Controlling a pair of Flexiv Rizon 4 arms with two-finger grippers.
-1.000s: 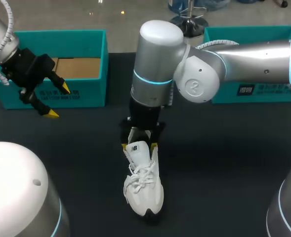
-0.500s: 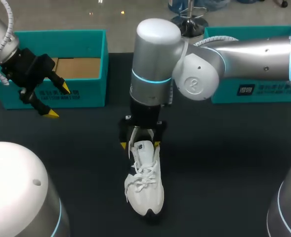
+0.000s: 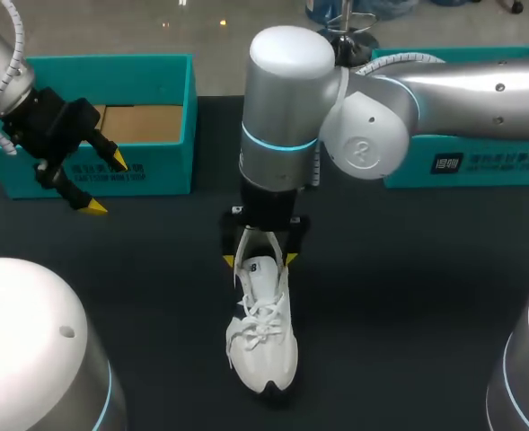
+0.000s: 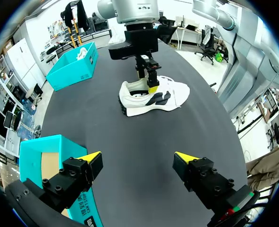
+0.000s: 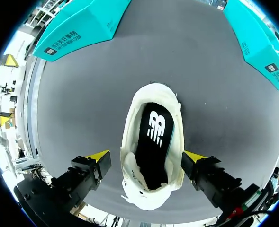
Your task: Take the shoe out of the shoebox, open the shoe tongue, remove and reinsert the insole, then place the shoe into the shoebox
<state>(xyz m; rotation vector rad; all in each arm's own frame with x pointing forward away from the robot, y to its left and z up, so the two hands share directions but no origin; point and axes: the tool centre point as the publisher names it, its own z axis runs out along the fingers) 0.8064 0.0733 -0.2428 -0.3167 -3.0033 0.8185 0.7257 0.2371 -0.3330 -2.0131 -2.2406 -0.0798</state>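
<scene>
A white shoe with white laces lies flat on the black table, toe toward the front edge. Its black insole lies inside the shoe. My right gripper hangs open over the heel end, one yellow tip on either side of the collar, with a small gap showing at one side in the right wrist view. My left gripper stands open and empty at the far left, in front of the teal shoebox. The left wrist view shows the shoe ahead of the left gripper.
The left teal shoebox has a cardboard floor showing. A second teal box stands at the back right, behind my right arm. Bare black table lies on both sides of the shoe.
My right gripper has spread its fingers and lifted slightly off the shoe's heel end. The shoe stays on the table. My left arm has not moved.
</scene>
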